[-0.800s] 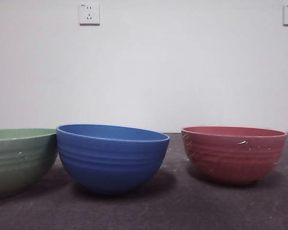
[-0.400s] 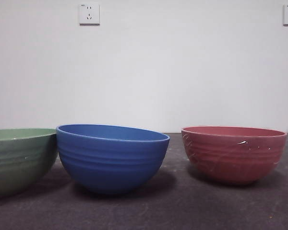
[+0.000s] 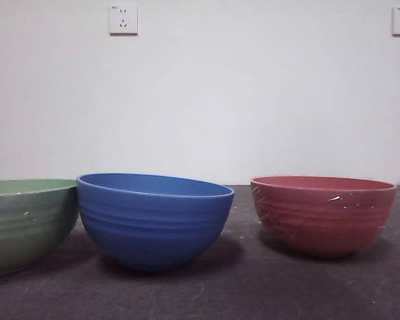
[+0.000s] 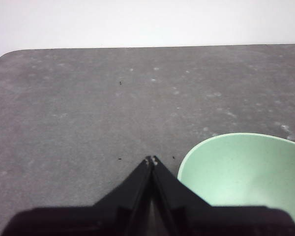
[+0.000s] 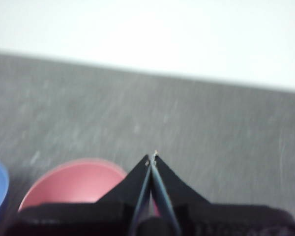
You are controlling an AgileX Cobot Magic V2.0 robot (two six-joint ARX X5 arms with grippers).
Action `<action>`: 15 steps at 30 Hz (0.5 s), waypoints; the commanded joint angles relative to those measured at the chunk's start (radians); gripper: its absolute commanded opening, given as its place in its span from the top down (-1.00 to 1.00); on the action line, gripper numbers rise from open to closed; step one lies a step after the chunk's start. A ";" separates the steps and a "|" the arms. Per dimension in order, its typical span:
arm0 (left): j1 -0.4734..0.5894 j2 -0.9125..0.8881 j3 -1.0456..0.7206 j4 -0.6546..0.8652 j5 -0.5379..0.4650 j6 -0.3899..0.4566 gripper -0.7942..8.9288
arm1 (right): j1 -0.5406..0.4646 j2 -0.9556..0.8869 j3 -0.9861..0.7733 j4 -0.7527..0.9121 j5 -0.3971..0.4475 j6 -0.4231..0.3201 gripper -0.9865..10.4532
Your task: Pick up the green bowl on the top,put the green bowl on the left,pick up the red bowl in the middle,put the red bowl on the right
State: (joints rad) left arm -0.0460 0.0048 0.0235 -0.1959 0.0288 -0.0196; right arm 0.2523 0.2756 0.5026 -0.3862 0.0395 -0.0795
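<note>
Grey, speckled table (image 3: 253,293) fills the lower part of the front view, with three ribbed round bowls standing apart on it. At the lower left edge the green bowl (image 3: 27,223) is cut off by the frame; the blue bowl (image 3: 155,220) sits at lower centre, just beside it; the red bowl (image 3: 323,215) stands at lower right, with small white glints on its side. Two white sockets (image 3: 123,19) sit on the wall at the top.

Neither arm shows in the front view — only the wrist views do. The left gripper (image 4: 151,160) has its jaws pressed together, empty, above the table with the green bowl's smooth inside at lower right. The right gripper (image 5: 152,157) is likewise closed and empty — red bowl at lower left, a sliver of blue at the edge.
</note>
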 commanded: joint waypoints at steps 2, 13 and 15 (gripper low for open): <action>0.003 -0.002 -0.016 0.002 -0.002 -0.007 0.84 | -0.075 -0.076 -0.177 0.135 -0.090 -0.015 0.82; 0.002 -0.002 -0.016 0.002 -0.001 -0.007 0.84 | -0.168 -0.222 -0.460 0.233 -0.217 0.056 0.82; 0.002 -0.002 -0.016 0.002 -0.001 -0.007 0.84 | -0.168 -0.243 -0.480 0.233 -0.217 0.056 0.82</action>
State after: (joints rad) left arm -0.0460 0.0048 0.0235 -0.1959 0.0288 -0.0196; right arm 0.0856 0.0422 0.0368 -0.1703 -0.1745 -0.0372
